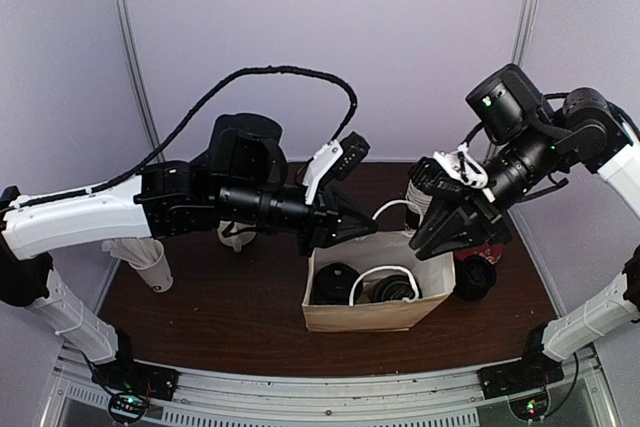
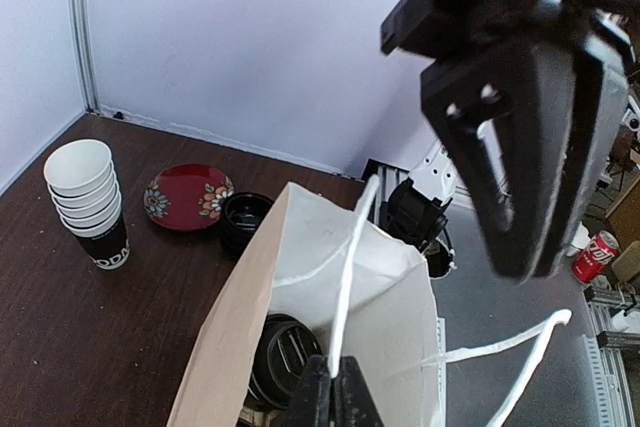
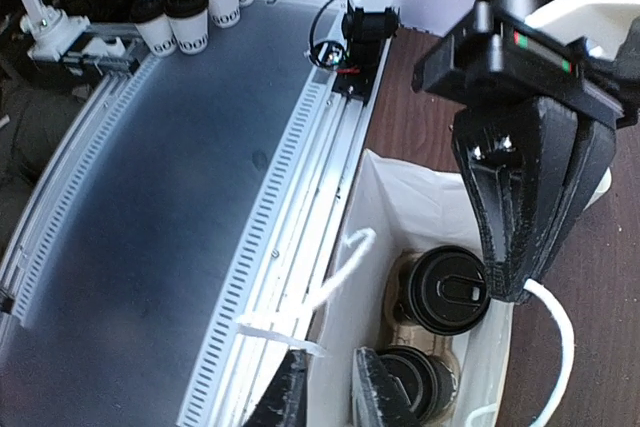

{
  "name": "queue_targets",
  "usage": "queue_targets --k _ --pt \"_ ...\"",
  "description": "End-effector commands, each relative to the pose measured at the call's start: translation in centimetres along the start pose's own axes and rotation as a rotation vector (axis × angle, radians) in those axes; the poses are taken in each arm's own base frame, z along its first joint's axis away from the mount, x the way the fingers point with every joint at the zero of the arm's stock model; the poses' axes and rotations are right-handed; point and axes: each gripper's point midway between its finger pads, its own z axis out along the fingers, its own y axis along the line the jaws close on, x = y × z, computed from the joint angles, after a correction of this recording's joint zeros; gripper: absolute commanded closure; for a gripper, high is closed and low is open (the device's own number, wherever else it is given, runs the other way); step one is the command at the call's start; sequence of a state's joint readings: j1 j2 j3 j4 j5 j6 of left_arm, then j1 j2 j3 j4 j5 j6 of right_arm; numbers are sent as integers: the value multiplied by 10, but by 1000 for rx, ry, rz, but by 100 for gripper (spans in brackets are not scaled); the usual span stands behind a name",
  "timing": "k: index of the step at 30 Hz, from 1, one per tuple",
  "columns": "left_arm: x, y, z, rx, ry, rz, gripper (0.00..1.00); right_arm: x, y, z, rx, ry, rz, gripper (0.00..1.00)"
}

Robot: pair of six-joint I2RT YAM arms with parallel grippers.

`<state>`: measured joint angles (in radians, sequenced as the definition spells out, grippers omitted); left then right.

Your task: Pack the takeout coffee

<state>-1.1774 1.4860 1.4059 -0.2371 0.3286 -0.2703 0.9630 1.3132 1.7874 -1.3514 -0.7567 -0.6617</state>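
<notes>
Two black-lidded coffee cups stand in a cardboard carrier inside the open paper bag. In the top view their lids show in the bag's mouth. My left gripper is shut on one white bag handle and holds it above the bag's back edge. My right gripper hangs above the bag's right rim. Its jaws stand slightly apart in the air above the bag, next to the other handle.
A stack of white-lined cups, a red floral plate and black lids sit at the table's right end. A cup of white sticks stands far left. The metal rail runs along the near edge.
</notes>
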Motion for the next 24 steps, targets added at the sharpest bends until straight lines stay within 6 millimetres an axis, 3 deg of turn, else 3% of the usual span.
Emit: queue_targets --k 1,10,13,17,19,22,24 --pt "-18 -14 -7 -18 -54 16 100 13 -28 21 126 60 -1 86" --pt "-22 2 -22 -171 -138 -17 100 56 -10 62 140 254 -132 87" --pt "-26 -6 -25 -125 -188 -5 100 62 7 71 72 282 -174 87" --pt "-17 -23 -15 -5 -158 -17 100 67 31 85 -18 329 -253 86" --pt "-9 -32 -8 55 -111 -29 84 73 41 92 -48 375 -304 86" --pt "-1 -36 -3 80 -35 -40 53 78 43 100 -46 425 -356 86" --pt "1 -41 -8 99 -2 -21 42 79 38 104 -18 449 -377 87"
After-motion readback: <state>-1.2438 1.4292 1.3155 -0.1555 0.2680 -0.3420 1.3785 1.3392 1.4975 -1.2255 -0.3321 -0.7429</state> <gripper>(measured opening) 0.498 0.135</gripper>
